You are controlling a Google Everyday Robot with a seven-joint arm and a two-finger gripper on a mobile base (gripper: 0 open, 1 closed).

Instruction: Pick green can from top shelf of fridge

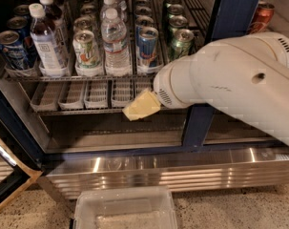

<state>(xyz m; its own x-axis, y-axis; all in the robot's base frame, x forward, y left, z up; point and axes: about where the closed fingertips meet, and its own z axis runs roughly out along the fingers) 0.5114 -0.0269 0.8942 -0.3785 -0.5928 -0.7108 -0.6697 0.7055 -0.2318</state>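
Observation:
The green can (182,42) stands upright at the front of the rightmost lane on the top shelf (53,77), with three more green cans in line behind it. The fridge has a dark blue centre post (230,13) just right of that lane and a ribbed steel base panel (182,168). My gripper (141,105) has a pale yellow tip and sticks out of the big white arm (230,80). It hangs in front of the lower shelf, below and left of the green can, under the blue-and-silver can (148,43). It holds nothing that I can see.
Left of the green can stand a water bottle (115,39), a white can with green-and-orange print (87,49), a labelled bottle (45,39) and a blue can (11,49). Empty lane trays (87,94) line the lower shelf. A clear bin (125,209) sits on the floor.

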